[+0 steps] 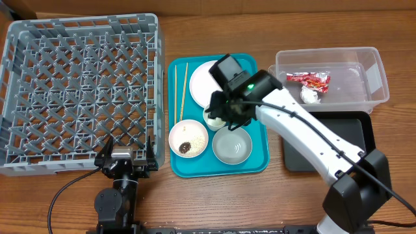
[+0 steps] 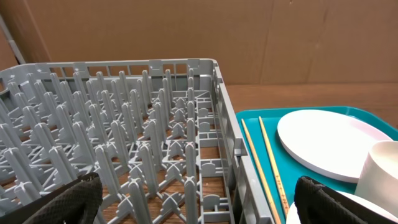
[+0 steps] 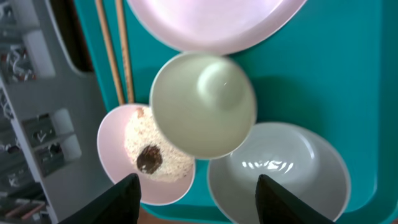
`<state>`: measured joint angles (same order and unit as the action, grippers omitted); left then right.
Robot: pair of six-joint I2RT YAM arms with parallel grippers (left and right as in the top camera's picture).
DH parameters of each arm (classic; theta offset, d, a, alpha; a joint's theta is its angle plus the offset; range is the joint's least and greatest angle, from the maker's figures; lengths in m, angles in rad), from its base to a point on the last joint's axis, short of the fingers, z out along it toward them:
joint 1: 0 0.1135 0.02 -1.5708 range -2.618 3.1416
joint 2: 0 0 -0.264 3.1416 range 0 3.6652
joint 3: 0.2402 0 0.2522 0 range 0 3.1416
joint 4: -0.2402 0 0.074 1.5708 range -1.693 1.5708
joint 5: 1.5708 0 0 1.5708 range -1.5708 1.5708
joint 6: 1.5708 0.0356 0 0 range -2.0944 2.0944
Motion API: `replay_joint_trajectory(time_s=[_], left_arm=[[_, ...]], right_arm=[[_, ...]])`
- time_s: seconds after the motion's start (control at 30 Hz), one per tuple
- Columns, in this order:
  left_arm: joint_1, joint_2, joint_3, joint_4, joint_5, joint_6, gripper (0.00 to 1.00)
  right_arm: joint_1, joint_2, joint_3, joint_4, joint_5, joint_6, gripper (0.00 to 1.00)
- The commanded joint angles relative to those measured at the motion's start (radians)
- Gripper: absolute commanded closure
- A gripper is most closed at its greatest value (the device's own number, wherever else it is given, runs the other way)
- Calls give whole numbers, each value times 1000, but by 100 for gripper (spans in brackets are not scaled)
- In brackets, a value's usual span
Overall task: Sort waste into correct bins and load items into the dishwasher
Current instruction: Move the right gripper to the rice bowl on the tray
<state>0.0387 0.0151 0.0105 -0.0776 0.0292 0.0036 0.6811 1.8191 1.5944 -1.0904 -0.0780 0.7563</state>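
The grey dish rack (image 1: 78, 91) fills the left of the tabletop (image 1: 214, 26); no dish shows in it. Just right of it lies the teal tray (image 1: 218, 168), carrying all the tableware. The plate (image 1: 200, 81) sits at the tray's far end; the chopsticks (image 1: 181, 91) lie side by side along its left edge; the small white cup (image 1: 212, 119) stands upright and empty in the middle. At the near end sit the bowl of rice (image 1: 188, 138), with whitish grains and a dark brown bit inside, and the pale bluish bowl (image 1: 232, 145), which is empty.

At far right the clear tub (image 1: 374, 81) holds the red wrapper (image 1: 310, 79) and the white tissue (image 1: 310, 95), close together; the black tray (image 1: 356, 127) lies in front of it, partly under the right arm.

The right claw (image 1: 224, 110) hangs over the tray's middle, pointing down at the cup; in its wrist view the claw (image 3: 198, 183) has its fingers (image 3: 121, 199) apart, the cup (image 3: 203, 102) just beyond the tips, and no contact shows.

The left claw (image 1: 127, 159) is held well above the table by the rack's near right corner; its wrist view shows the claw (image 2: 199, 199) spread wide with nothing held, facing the rack (image 2: 124, 124), with the chopsticks (image 2: 267, 162) and plate (image 2: 329, 140) to the right.
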Motion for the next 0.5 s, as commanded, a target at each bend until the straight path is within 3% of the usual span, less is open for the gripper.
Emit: replay_joint_trajectory(time_s=[0.0,0.23,0.47], left_arm=[[-6,-9,-6,1,-6,19,0],[-6,-9,-6,1,-6,19,0],[-6,-9,-6,1,-6,19,0]], right_arm=[[92,-10,-25,5,3,52,39],[197,-8,-137,46,58,327,45],[221,-5,-241,184,58,444,48]])
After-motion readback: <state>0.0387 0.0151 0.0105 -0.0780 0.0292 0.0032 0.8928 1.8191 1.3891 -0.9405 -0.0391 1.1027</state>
